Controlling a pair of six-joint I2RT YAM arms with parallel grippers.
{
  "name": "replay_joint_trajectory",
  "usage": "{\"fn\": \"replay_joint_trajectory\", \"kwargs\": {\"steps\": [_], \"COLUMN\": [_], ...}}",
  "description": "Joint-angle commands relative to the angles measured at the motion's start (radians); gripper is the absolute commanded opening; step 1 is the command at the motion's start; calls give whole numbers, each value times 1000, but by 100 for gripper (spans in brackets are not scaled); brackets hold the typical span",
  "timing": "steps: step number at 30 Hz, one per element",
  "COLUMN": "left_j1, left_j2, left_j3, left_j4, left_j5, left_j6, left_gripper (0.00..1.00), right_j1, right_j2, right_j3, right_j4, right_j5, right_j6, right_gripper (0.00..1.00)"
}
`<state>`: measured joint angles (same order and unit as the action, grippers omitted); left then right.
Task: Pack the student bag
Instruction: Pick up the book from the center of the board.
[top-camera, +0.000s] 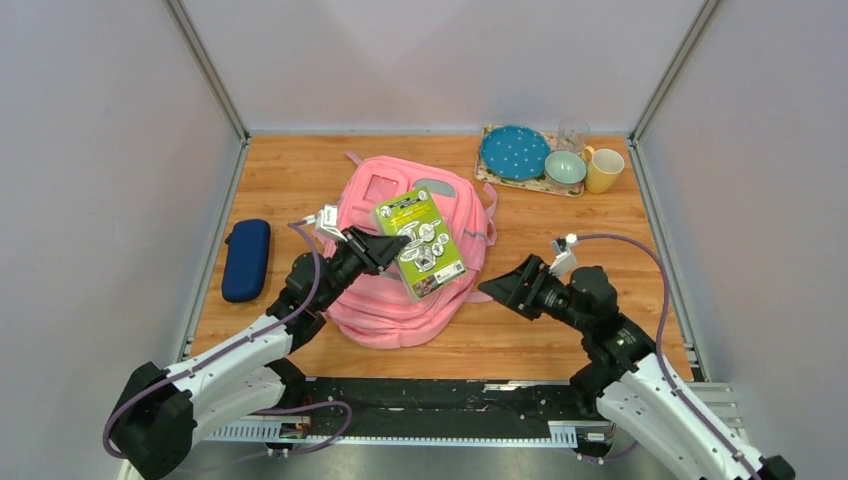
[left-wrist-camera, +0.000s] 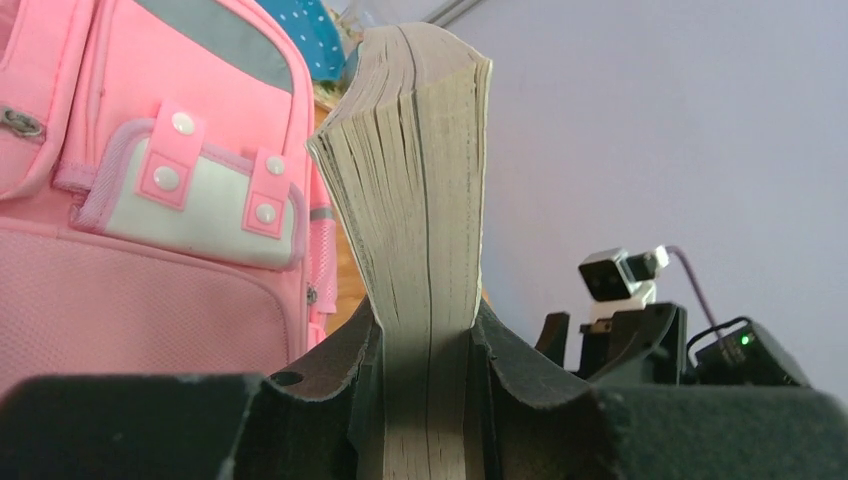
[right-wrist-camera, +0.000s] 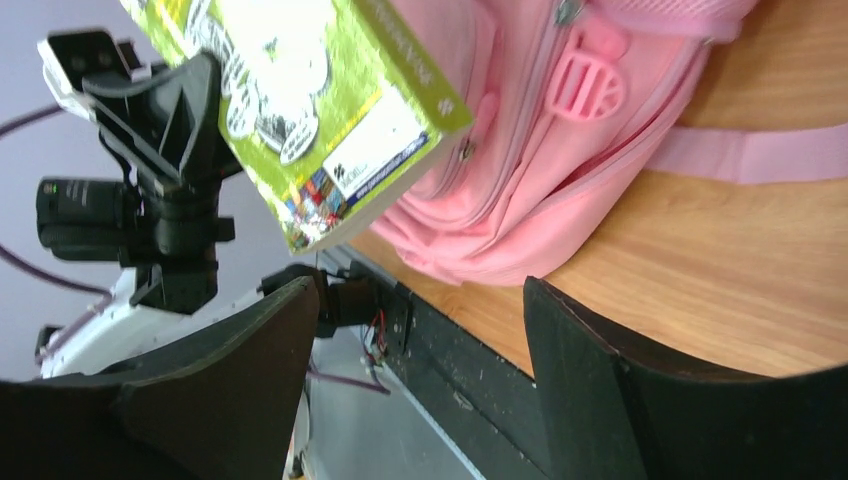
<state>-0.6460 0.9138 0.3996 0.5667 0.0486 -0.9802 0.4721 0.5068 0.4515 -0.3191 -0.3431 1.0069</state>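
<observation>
- The left fingers (top-camera: 388, 247) are clamped on the edge of a thick green paperback book (top-camera: 421, 243), gripping it from its 9 o'clock side. This holds the book above the bag, probably ready for packing.
- The right fingers (top-camera: 505, 282) stand wide apart and hold nothing, at the bag's 4 o'clock.
- The pink student bag (top-camera: 385, 300) lies flat in the middle of the counter (top-camera: 560, 330), front pockets up. Whether its zip is open, I cannot tell.

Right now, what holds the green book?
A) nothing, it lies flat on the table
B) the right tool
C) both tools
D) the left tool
D: the left tool is clamped on one edge of the green book, while the right tool stands open and apart from it.
</observation>
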Motion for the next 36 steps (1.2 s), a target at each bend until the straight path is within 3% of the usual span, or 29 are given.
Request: {"fn": "replay_joint_trajectory", "kwargs": {"steps": [1,6,10,13,27,30,31,33,34,35,36], "left_j1": [-3,-9,-9,-9,-12,-12,-11,-11,-11,-7,-4], "left_j2": [-33,-61,-66,-67,10,13,10,-13,-27,-58,-79], "left_j3": [-50,-117,-131,-151,-179,-197,-209,-222,-229,-228,-223], "left_j4": [267,369,406,456,590,607,608,599,558,521,469], "left_j5": [-46,-101,-92,-107,-112,-102,-102,-87,-78,-55,-35], "left_j6": [-120,-213,-253,-281,-376,-387,-388,-373,-359,-336,-277], "left_gripper": [0,0,0,0,0,0,0,3,12,36,53], "right_j1": [204,385,428,444,505,508,507,508,508,508,507], "right_j2": [45,180,283,318,613,642,638,601,586,561,512], "right_j3": [-53,-30,-54,-97,19,15,10,-14,-23,-31,-40], "right_j4": [251,411,511,682,1008,1083,1075,1063,1033,1008,984], "right_j5": [205,406,481,501,455,460,469,499,510,524,548], "right_j6": [102,144,237,292,317,318,318,308,306,303,289], "right_gripper": [78,78,79,80,77,44,20,5,0,0,0]}}
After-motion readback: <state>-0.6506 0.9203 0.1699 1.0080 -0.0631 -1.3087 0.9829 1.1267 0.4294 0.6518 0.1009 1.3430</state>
